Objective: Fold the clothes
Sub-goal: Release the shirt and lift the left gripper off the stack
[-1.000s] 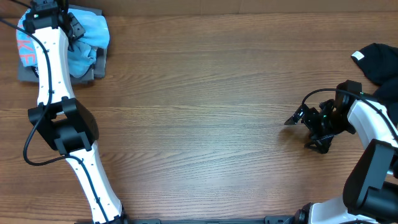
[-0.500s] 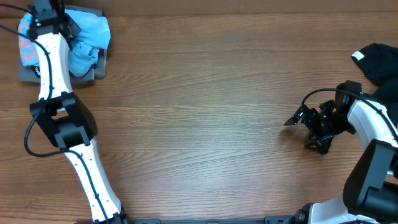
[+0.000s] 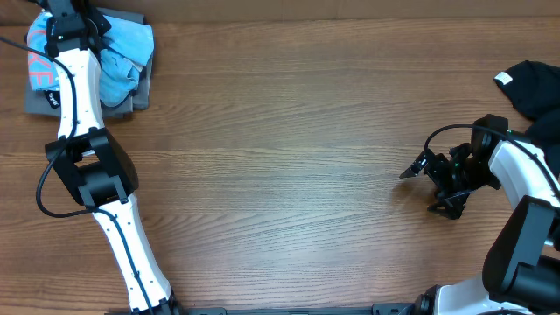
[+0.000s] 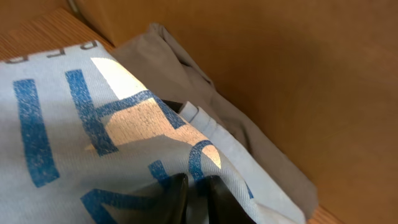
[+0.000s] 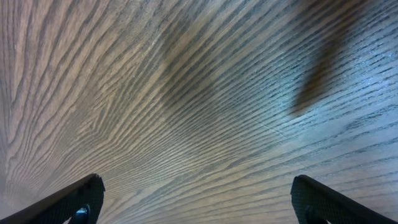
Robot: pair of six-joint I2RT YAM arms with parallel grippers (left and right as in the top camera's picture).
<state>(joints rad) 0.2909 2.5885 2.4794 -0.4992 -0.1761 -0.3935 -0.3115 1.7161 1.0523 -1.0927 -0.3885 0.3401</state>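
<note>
Left wrist view: left hand (image 4: 196,186) pinches the light-blue T-shirt (image 4: 62,130); right wrist view: right hand (image 5: 196,190) hovers spread wide over table (image 5: 186,93).

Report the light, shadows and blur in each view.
Overhead: even light, sharp across the wooden table. Left wrist: a bright patch glares on the blue-lettered garment, the rest in shade. Right wrist: sheen on the grain at right, one dark shadow streak, left edge soft.
</note>
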